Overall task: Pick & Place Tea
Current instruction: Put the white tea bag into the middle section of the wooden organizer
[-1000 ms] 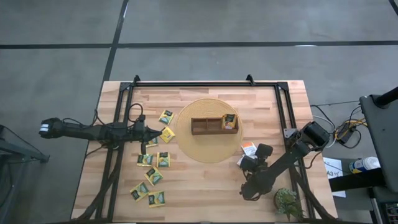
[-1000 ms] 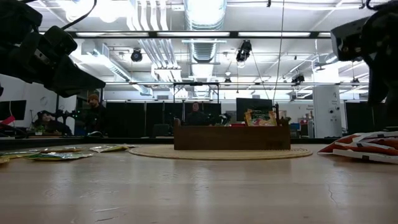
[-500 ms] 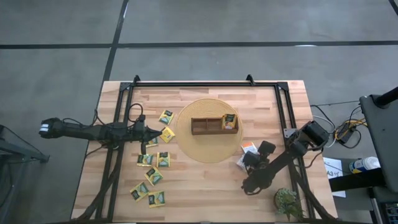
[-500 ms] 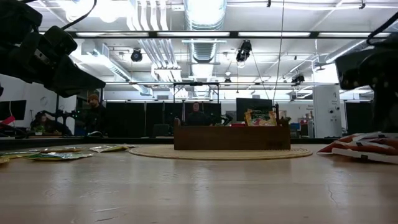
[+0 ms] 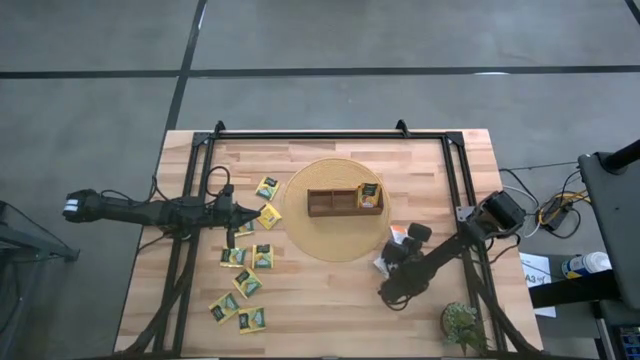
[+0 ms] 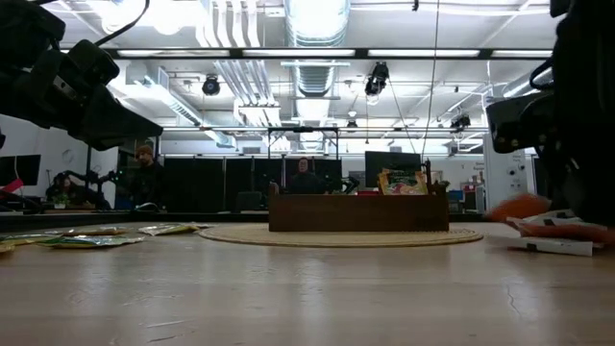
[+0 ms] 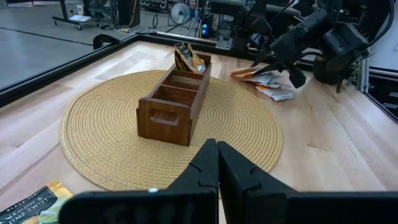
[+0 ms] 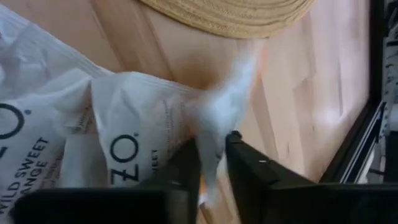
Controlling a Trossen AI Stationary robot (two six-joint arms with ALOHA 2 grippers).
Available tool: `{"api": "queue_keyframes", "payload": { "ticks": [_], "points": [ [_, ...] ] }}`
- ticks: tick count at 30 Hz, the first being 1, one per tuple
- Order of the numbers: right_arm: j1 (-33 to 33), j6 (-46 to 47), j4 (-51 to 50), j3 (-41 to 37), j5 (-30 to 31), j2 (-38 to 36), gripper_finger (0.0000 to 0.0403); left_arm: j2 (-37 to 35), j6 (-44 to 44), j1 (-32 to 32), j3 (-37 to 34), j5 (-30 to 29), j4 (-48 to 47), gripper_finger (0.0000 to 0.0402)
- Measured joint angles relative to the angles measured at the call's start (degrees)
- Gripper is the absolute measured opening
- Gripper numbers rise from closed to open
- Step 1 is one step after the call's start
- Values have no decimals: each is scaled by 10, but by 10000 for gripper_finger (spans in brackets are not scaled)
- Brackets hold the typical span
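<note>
Several yellow-green tea packets lie flat on the table's left half. One packet stands in the right compartment of the wooden tray on the round woven mat. A small pile of white-and-orange tea packets lies by the mat's right near rim. My right gripper reaches down into that pile, shut on one packet. My left gripper hovers shut at the mat's left side, next to a yellow packet, holding nothing. My right gripper pinches a raised edge of one white-and-orange packet between its two fingers. The fingers slant down onto it from the table's right near side. The rest of the packet lies on the pile below, and the edge shows blurred.
A black frame rail runs along the table's right side, close to the right arm. A small green plant stands at the near right corner. Bare wood lies between the mat and the near edge.
My right gripper has sunk and gone toward the mat, onto the white-and-orange pile. In the low view the pile's top has shifted, and an orange edge now stands up from it. My left arm has kept still.
</note>
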Motion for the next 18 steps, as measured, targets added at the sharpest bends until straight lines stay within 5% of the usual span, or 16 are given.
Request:
{"api": "queue_keyframes", "payload": {
  "ticks": [3,18],
  "points": [
    [0,-8,-6,9,-6,0,17,0,0,0,0,0,0,0],
    [-36,9,-54,83,-6,-87,9,0,0,0,0,0,0,0]
  ]
}}
